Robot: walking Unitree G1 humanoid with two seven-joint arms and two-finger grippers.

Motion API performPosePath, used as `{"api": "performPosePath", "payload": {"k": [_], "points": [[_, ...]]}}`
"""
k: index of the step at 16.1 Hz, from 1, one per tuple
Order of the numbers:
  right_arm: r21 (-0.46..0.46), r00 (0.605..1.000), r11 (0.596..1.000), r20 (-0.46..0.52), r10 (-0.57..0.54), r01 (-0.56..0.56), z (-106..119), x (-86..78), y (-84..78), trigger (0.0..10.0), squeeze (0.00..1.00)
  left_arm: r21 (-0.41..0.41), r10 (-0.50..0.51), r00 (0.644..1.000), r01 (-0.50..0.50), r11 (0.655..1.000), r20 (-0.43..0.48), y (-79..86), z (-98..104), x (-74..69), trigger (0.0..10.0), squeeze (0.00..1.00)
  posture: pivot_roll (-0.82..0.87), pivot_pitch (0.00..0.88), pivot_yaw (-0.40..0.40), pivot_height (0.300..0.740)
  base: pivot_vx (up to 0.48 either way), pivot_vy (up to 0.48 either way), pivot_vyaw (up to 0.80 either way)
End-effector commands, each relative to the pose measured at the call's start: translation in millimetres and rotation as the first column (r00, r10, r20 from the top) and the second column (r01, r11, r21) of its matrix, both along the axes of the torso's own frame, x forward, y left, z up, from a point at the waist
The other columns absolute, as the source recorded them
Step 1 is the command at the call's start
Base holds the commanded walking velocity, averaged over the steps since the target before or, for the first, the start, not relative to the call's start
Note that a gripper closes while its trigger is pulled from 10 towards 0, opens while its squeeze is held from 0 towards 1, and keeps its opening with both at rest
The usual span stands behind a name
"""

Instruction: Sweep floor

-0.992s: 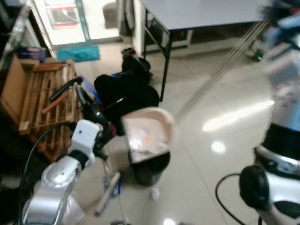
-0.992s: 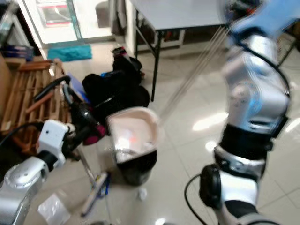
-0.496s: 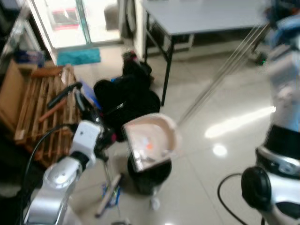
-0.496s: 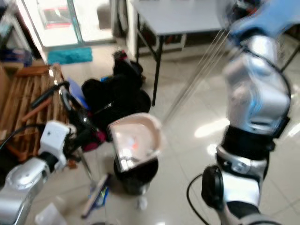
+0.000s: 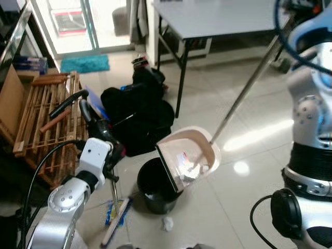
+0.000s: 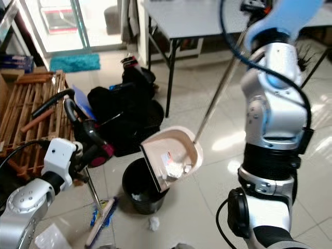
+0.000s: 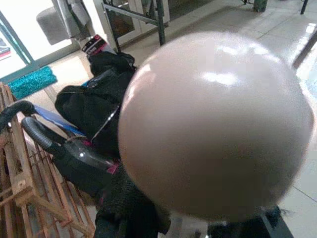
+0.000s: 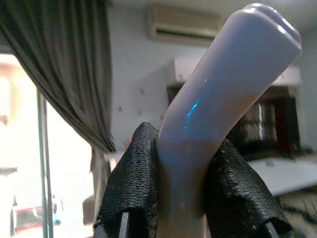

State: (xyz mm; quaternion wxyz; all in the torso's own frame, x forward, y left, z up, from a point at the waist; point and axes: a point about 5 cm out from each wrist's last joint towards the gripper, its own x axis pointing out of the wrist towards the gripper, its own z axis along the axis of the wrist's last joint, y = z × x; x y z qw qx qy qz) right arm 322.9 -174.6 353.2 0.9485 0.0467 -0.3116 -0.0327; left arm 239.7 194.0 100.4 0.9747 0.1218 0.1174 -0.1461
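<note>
silver jointed right arm (image 6: 275, 104) with a light blue upper shell and black cable; silver left arm (image 5: 62, 207) with a white wrist block, black cable, black fabric-covered fingers (image 8: 136, 188).

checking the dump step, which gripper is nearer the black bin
Left. The left gripper holds the broom just beside the black bin. The right gripper is high up the dustpan handle, far above the bin.

The two eye views look down from the robot's head at the shiny tiled floor (image 5: 249, 98). Both show the round black bin (image 5: 155, 185), the pink dustpan (image 6: 171, 150) and the grey table (image 6: 207, 15), from almost the same spot. The left wrist view sits very close behind a round pink knob (image 7: 215, 124). The right wrist view looks up along a pale pink handle (image 8: 218, 94) toward a wall.
</note>
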Motion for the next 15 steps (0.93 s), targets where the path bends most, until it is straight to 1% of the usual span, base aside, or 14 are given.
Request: {"api": "performPosePath", "payload": {"k": [1, 4, 6, 8, 9, 10, 11, 12, 13, 15], "points": [[-0.013, 0.999, 1.000, 0.046, 0.009, -0.008, 2.9, -3.4, 1.6, 10.0, 0.00, 0.019, 0.007, 1.000, -0.007, 1.000, 0.024, 0.7, 7.1, 0.8, 10.0, 0.00, 0.00, 0.051, -0.038, 0.740, 0.000, 0.000, 0.00], [-0.033, 0.997, 0.999, 0.066, 0.044, -0.042, -5.7, -1.5, 13.6, 10.0, 0.00, 0.040, 0.033, 0.999, -0.033, 0.999, 0.005, 12.4, 7.9, -12.6, 10.0, 0.00, 0.01, 0.055, -0.051, 0.740, 0.000, 0.000, 0.00], [-0.026, 0.992, 0.998, 0.106, 0.062, -0.059, -7.4, -2.6, 20.4, 10.0, 0.00, 0.048, 0.062, 0.998, -0.063, 0.997, 0.012, 19.3, 10.0, -12.1, 10.0, 0.00, 0.01, 0.056, -0.052, 0.740, 0.000, 0.000, 0.00], [-0.032, 0.986, 0.995, 0.135, 0.096, -0.092, -9.6, -4.8, 32.2, 10.0, 0.00, 0.053, 0.081, 0.996, -0.082, 0.995, 0.023, 23.1, 13.8, -8.1, 10.0, 0.00, 0.01, 0.058, -0.049, 0.740, 0.000, 0.000, 0.00], [-0.036, 0.985, 0.995, 0.140, 0.102, -0.098, -10.2, -5.2, 34.3, 10.0, 0.00, 0.054, 0.084, 0.996, -0.085, 0.995, 0.025, 23.7, 14.6, -7.7, 10.0, 0.00, 0.01, 0.059, -0.048, 0.740, 0.000, 0.000, 0.00], [-0.053, 0.975, 0.991, 0.178, 0.134, -0.127, -13.4, -9.1, 44.2, 10.0, 0.00, 0.058, 0.095, 0.995, -0.097, 0.994, 0.037, 26.2, 18.0, -6.2, 10.0, 0.00, 0.01, 0.061, -0.046, 0.740, 0.000, 0.000, 0.00], [-0.073, 0.967, 0.986, 0.194, 0.164, -0.152, -17.8, -11.1, 53.1, 10.0, 0.00, 0.059, 0.095, 0.994, -0.098, 0.993, 0.044, 26.7, 19.6, -5.9, 10.0, 0.00, 0.01, 0.062, -0.045, 0.740, 0.000, 0.000, 0.00], [-0.083, 0.965, 0.984, 0.198, 0.174, -0.160, -19.1, -11.7, 56.4, 10.0, 0.00, 0.059, 0.095, 0.995, -0.097, 0.993, 0.044, 26.8, 19.7, -6.0, 10.0, 0.00, 0.01, 0.062, -0.046, 0.740, 0.000, 0.000, 0.00], [-0.103, 0.955, 0.977, 0.218, 0.203, -0.184, -22.1, -14.2, 64.1, 10.0, 0.00, 0.059, 0.094, 0.995, -0.097, 0.994, 0.044, 26.6, 20.2, -6.4, 10.0, 0.00, 0.01, 0.064, -0.045, 0.740, 0.000, 0.000, 0.00], [-0.149, 0.935, 0.966, 0.260, 0.243, -0.209, -23.0, -19.8, 74.0, 10.0, 0.00, 0.059, 0.098, 0.994, -0.101, 0.993, 0.046, 26.8, 20.5, -7.1, 10.0, 0.00, 0.01, 0.064, -0.046, 0.740, 0.000, 0.000, 0.00]]}}
